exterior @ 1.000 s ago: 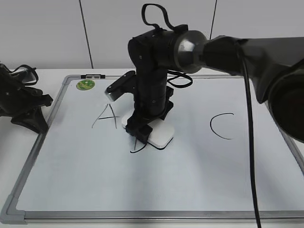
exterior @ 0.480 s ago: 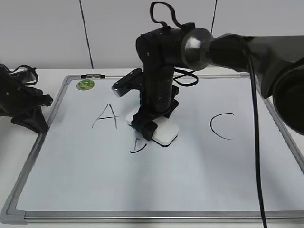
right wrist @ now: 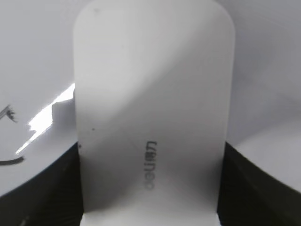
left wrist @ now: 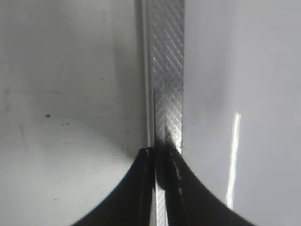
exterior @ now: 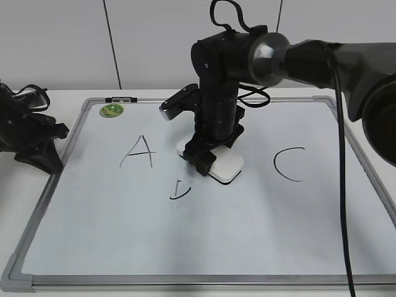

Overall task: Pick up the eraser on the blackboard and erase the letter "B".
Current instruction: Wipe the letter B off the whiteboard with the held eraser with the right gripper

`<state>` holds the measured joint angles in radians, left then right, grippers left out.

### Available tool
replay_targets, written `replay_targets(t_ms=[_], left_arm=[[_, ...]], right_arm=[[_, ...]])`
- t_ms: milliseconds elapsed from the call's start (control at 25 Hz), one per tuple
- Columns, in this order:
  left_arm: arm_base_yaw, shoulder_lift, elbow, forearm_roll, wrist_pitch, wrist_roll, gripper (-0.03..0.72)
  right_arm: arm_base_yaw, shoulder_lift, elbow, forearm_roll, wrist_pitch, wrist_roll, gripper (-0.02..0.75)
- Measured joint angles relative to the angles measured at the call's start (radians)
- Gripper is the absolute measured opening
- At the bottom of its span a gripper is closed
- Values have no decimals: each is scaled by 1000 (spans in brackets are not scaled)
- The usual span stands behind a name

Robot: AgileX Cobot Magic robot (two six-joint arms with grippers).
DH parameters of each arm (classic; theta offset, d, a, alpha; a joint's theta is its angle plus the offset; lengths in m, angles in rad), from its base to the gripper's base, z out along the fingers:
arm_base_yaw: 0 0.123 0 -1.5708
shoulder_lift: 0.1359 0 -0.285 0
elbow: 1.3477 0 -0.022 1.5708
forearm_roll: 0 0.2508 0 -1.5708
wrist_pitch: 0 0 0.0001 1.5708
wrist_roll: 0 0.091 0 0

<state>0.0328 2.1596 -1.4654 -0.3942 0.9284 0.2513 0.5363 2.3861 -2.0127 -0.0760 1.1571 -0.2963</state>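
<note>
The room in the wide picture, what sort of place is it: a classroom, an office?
Probably a robot test bench, not a classroom. A whiteboard with handwritten letters lies flat on a white table, a black robot arm presses an eraser onto it, and plain grey wall panels stand behind.

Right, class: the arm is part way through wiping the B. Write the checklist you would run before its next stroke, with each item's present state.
1. Right pincer grips the eraser: ok, the right wrist view shows it clamped on both sides.
2. Eraser flat on the blackboard: cannot tell, though it seems to rest there.
3. Letter "B" fully erased: not ok, a lower stroke remains left of the eraser.
4. "A" and "C" untouched: ok.
5. Left pincer clear of the writing: ok, shut over the board frame.
</note>
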Motion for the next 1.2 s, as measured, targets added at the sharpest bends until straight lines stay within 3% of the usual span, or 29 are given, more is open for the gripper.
replay_targets(t_ms=[720,1200], left_arm=[[0,0,0,0,2,0,32],[0,0,0,0,3,0,32]], right_arm=[[4,-94,51,82,61,0,535],[83,-94,85,82,63,15,534]])
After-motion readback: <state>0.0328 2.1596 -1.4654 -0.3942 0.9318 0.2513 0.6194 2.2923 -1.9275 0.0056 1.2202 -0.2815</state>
